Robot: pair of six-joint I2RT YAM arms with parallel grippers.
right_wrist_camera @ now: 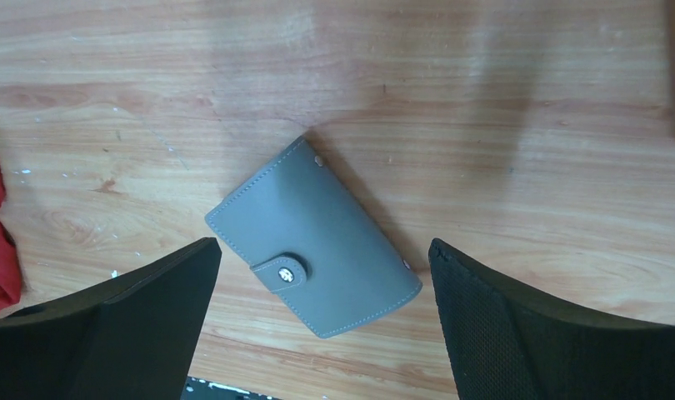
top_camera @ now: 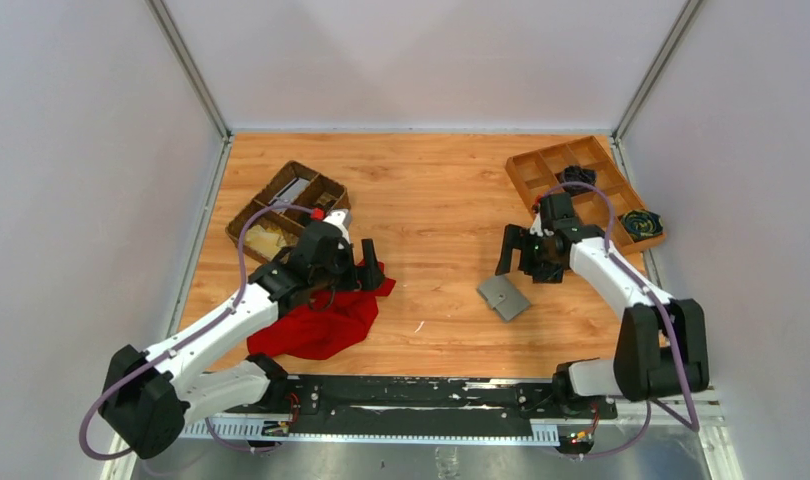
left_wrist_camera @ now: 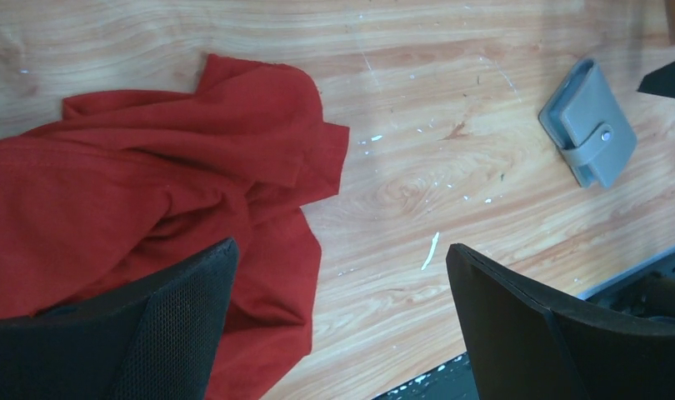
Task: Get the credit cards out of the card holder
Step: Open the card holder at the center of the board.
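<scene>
Black fingers (right_wrist_camera: pixel 109 333) of the right hand (right_wrist_camera: pixel 323 246) stand spread wide, holding nothing and touching nothing. Between and just beyond their tips the grey card holder (right_wrist_camera: pixel 317 233) lies flat on the wooden surface (right_wrist_camera: pixel 484 125), folded shut, its tab (right_wrist_camera: pixel 280 271) snapped down. Left hand (left_wrist_camera: pixel 342 248) is spread wide too and empty, one finger over a crumpled red cloth (left_wrist_camera: pixel 151 192), the card holder well off past its other finger.
</scene>
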